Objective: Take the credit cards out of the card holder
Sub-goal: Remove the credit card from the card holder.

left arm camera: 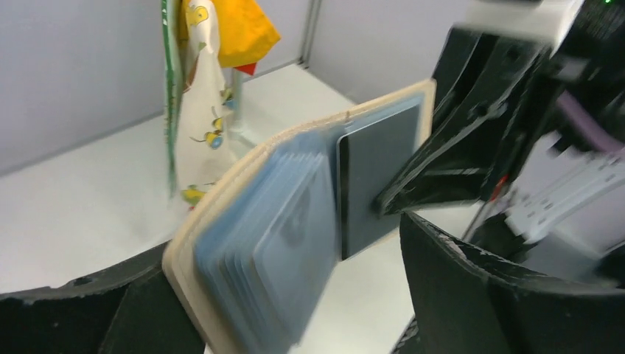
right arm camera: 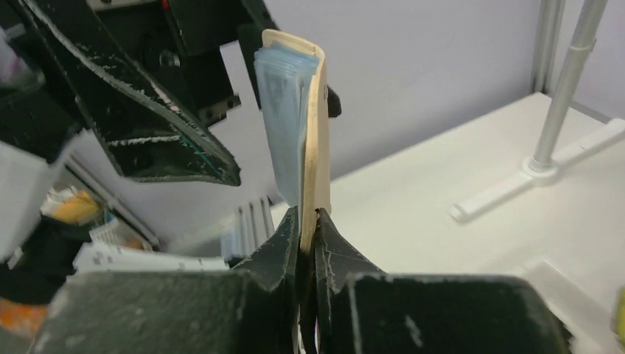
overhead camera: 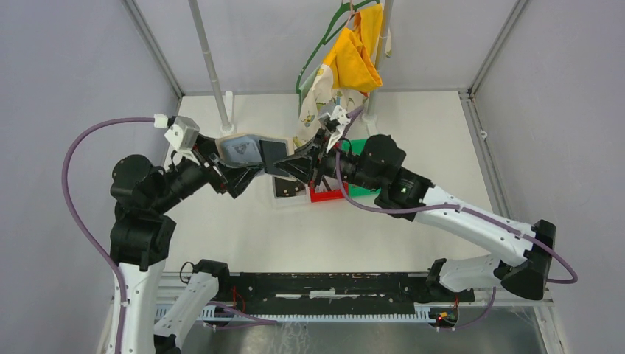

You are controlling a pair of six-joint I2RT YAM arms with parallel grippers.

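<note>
Seen from above, the two arms meet over the middle of the tabletop [overhead camera: 258, 243]. One card holder [overhead camera: 242, 150] is up in the air between them, just left of centre in the frame. One black card [overhead camera: 273, 155] shows at its right edge. The left end effector [overhead camera: 237, 168] sits around the holder, and the right end effector [overhead camera: 293, 165] reaches in from the right to the card side. Just below them stand three bins: a white bin [overhead camera: 284, 200], a red bin [overhead camera: 328, 196] and a green bin [overhead camera: 361, 190]. At the back are two upright poles [overhead camera: 210, 63], with a yellow cloth [overhead camera: 357, 55] and a patterned cloth [overhead camera: 317, 103] hanging there.

The left wrist view adds what the overhead misses. The holder is open, and its clear sleeves [left arm camera: 287, 236] are fanned out but too blurred to count. The black card lies flat against the tan flap at centre right. The left end effector's fingers [left arm camera: 501, 295] stand wide apart in the bottom corners, with the holder between them.

The right wrist view shows the holder edge-on and upright at centre. The right end effector's fingers [right arm camera: 280, 258] are pinched tight on the tan flap's lower edge. The card is hidden here, so I cannot tell whether it is in the pinch too.
</note>
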